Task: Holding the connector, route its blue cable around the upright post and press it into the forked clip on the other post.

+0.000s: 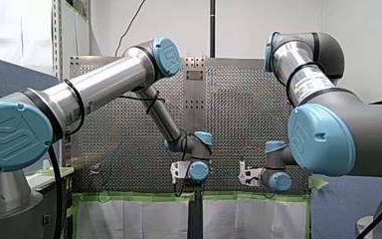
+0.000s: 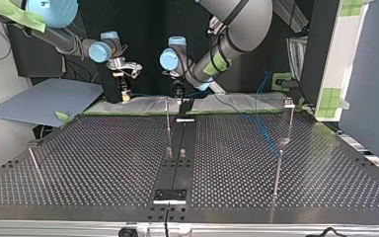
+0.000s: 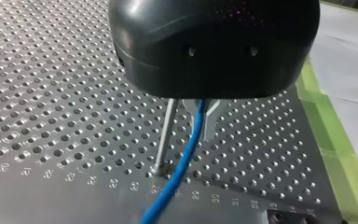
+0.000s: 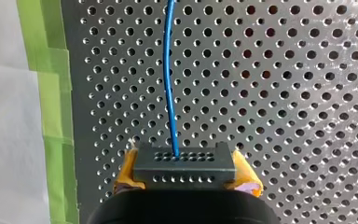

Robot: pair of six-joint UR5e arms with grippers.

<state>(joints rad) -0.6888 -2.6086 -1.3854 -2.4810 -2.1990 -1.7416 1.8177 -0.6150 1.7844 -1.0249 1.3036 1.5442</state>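
Two steps remain, it appears: the right end effector (image 4: 186, 173) clamps the connector (image 4: 185, 163) near the table's (image 4: 284, 70) edge, its blue cable (image 3: 182, 168) running beside a thin post (image 3: 164, 135), not yet clipped; whether the left end effector (image 2: 178, 90) grips anything cannot be told.

Both arms outstretched, right gripper (image 4: 185, 169) jaws clamped, left gripper (image 2: 178, 91) pointing down

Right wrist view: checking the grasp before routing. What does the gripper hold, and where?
My right gripper holds the black connector by its two ends, between yellow pads.
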